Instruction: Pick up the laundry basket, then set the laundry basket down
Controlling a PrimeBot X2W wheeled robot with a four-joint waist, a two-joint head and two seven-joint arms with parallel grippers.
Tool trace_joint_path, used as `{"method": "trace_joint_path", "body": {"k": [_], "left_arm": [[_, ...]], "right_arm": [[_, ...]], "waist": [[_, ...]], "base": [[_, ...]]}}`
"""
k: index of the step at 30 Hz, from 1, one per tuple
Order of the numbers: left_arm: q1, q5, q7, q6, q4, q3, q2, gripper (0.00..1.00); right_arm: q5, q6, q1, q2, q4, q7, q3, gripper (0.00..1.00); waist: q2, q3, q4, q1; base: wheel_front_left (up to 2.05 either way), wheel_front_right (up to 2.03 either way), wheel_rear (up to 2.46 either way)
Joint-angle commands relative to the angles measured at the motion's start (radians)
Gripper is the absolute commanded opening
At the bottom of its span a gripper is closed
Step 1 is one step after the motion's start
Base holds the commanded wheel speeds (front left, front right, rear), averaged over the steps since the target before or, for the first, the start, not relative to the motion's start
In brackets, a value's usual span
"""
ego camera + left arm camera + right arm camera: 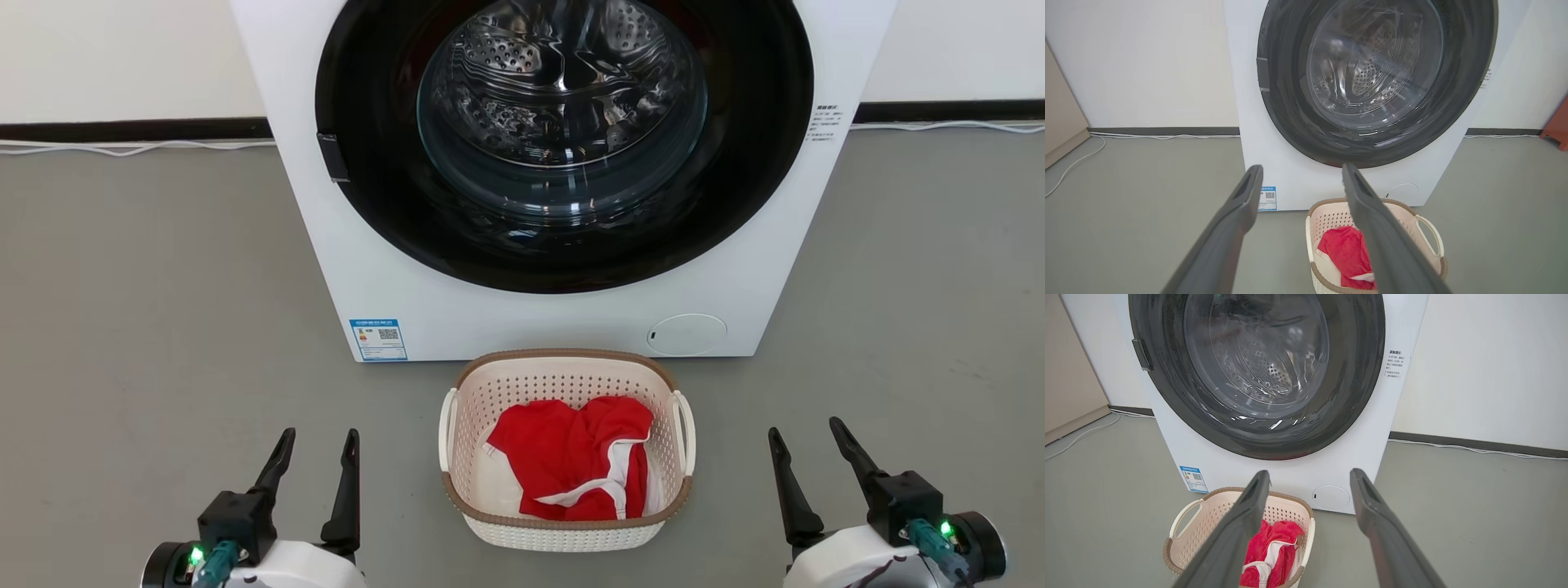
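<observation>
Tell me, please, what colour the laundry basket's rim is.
Brown; the basket rim shows best in head view.

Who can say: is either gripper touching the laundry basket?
No, the left gripper and right gripper sit open beside the laundry basket, apart from it.

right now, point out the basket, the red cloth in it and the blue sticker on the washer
basket [563,535]: head view, front wall under the brown rim
red cloth [571,461]: head view, middle of the fabric
blue sticker [378,339]: head view, its centre

washing machine [457,318] top cut off; left claw [1301,173] partly hides laundry basket [1329,216].
</observation>
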State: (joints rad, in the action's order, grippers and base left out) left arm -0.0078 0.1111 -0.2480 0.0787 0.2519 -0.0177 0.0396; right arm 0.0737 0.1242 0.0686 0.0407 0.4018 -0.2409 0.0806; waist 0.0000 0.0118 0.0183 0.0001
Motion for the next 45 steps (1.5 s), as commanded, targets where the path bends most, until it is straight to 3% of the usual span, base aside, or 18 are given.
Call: {"method": "trace_joint_path", "body": {"k": [1,14,21,32,45], "left_arm": [[-0.025,-0.03,-0.014,-0.007,-0.023,0.026,0.011,1.0],[-0.03,-0.03,-0.014,-0.004,-0.012,0.035,0.011,1.0],[-0.059,-0.028,-0.014,0.001,-0.002,0.036,0.011,1.0],[-0.208,-0.037,-0.014,0.016,0.076,0.03,0.011,1.0],[-0.583,-0.011,-0.014,0.011,0.341,-0.033,0.011,1.0]], "right_arm": [[0.036,0.007,0.051,0.01,-0.018,-0.021,-0.023,1.0],[0.034,0.007,0.054,0.01,-0.021,-0.021,-0.019,1.0],[0.035,0.007,0.083,0.01,-0.02,-0.021,-0.025,1.0],[0.041,0.007,0.241,0.009,0.063,-0.021,-0.045,1.0],[0.114,0.007,0.565,0.009,0.283,-0.021,-0.037,1.0]], "waist": [[0.0,0.001,0.001,0.0],[0.0,0.015,0.003,0.0],[0.0,0.082,-0.001,0.0],[0.0,0.32,-0.012,0.0],[0.0,0.688,0.004,0.0]], "base": [[0.0,0.0,0.0],[0.0,0.0,0.0],[0.0,0.0,0.0],[0.0,0.0,0.0],[0.0,0.0,0.0]]}}
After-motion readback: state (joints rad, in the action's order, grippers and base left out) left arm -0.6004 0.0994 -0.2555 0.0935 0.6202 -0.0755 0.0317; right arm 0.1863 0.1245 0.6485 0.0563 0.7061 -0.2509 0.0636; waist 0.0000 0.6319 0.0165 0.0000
